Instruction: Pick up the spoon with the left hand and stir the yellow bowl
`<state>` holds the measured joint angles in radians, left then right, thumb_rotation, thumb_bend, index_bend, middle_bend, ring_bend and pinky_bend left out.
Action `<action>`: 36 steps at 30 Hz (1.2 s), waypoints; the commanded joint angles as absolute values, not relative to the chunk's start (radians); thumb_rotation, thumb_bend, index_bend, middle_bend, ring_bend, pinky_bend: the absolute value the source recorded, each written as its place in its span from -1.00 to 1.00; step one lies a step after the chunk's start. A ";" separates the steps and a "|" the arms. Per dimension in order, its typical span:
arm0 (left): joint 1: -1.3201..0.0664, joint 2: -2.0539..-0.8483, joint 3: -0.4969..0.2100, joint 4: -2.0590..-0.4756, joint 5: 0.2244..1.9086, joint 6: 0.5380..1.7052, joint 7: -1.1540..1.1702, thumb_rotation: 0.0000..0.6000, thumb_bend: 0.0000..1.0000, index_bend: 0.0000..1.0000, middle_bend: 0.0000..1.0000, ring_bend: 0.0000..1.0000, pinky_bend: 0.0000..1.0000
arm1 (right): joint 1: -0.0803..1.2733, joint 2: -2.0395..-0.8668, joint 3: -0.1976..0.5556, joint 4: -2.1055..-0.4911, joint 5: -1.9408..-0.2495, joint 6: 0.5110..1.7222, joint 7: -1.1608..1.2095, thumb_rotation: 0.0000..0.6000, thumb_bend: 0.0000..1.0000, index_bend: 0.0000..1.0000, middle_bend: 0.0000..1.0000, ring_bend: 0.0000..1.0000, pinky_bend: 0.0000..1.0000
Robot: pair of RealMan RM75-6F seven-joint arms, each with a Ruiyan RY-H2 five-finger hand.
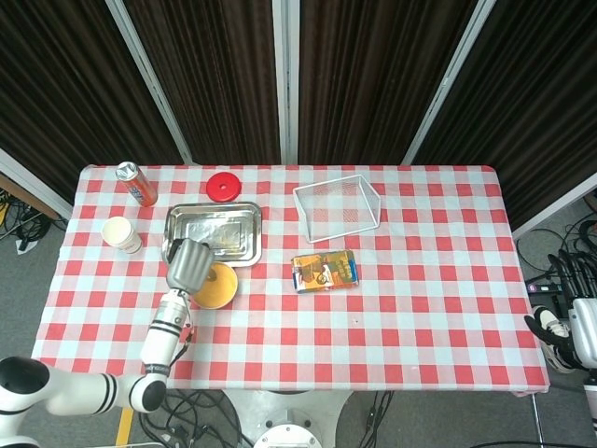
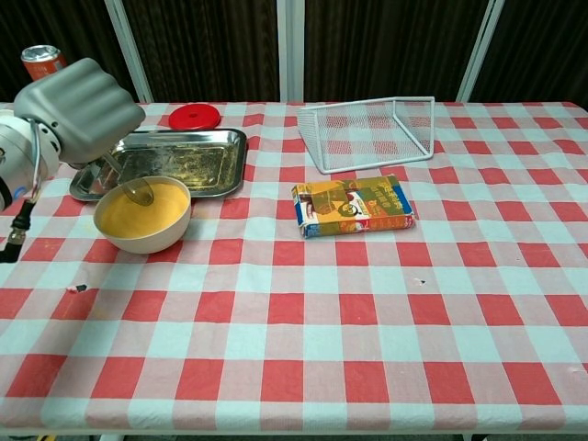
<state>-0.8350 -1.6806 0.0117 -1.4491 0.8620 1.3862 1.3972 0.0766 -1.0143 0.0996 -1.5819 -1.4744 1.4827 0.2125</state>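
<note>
The left robot hand (image 2: 81, 108), fingers curled around the spoon (image 2: 129, 184), holds its tip in the yellow bowl (image 2: 143, 214) at the left of the chest view, the spoon's bowl resting at the rear of the yellow contents. The yellow bowl sits on the checked bench (image 2: 367, 303) just in front of a metal tray (image 2: 184, 161). Behind the tray lies a red lid (image 2: 194, 117); a red can (image 2: 44, 61) stands at upper left. Mid-frame are a white wire basket (image 2: 367, 133) and a snack box (image 2: 354, 206). The right robot hand (image 1: 569, 336) hangs off the bench's edge at lower right of the head view; its fingers cannot be made out.
</note>
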 commanded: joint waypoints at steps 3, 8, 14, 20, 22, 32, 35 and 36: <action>-0.822 -1.699 0.027 -1.423 0.891 1.398 1.426 1.00 -0.14 0.36 0.83 0.82 0.85 | 0.078 -1.015 0.100 -1.583 -1.476 1.480 0.210 1.00 -0.75 -1.00 -1.00 -1.00 -1.00; -0.803 -1.732 0.050 -1.385 0.924 1.392 1.441 1.00 -0.14 0.36 0.83 0.82 0.85 | 0.080 -1.016 0.100 -1.587 -1.475 1.477 0.205 1.00 -0.75 -1.00 -1.00 -1.00 -1.00; -0.781 -1.760 0.053 -1.372 0.946 1.375 1.432 1.00 -0.14 0.36 0.83 0.82 0.85 | 0.078 -1.013 0.099 -1.595 -1.477 1.481 0.198 1.00 -0.75 -1.00 -1.00 -1.00 -1.00; -0.762 -1.739 0.010 -1.425 0.944 1.335 1.331 1.00 -0.14 0.36 0.83 0.82 0.85 | 0.076 -1.012 0.098 -1.600 -1.476 1.483 0.195 1.00 -0.75 -1.00 -1.00 -1.00 -1.00; -0.757 -1.724 -0.004 -1.441 0.940 1.315 1.291 1.00 -0.14 0.36 0.83 0.82 0.85 | 0.075 -1.012 0.098 -1.599 -1.477 1.485 0.195 1.00 -0.75 -1.00 -1.00 -1.00 -1.00; -0.738 -1.625 -0.070 -1.514 0.913 1.244 1.128 1.00 -0.14 0.36 0.83 0.82 0.85 | 0.076 -1.013 0.099 -1.599 -1.479 1.485 0.195 1.00 -0.75 -1.00 -1.00 -1.00 -1.00; -0.735 -1.586 -0.089 -1.544 0.890 1.239 1.113 1.00 -0.14 0.36 0.83 0.82 0.85 | 0.076 -1.013 0.099 -1.600 -1.479 1.485 0.194 1.00 -0.75 -1.00 -1.00 -1.00 -1.00; -0.735 -1.576 -0.091 -1.547 0.892 1.248 1.119 1.00 -0.14 0.36 0.84 0.82 0.85 | 0.076 -1.013 0.099 -1.601 -1.480 1.486 0.194 1.00 -0.75 -1.00 -1.00 -1.00 -1.00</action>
<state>-0.7375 -1.5906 -0.0821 -1.5369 0.8976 1.2451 1.1198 0.0761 -1.0131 0.0987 -1.6010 -1.4800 1.4856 0.1935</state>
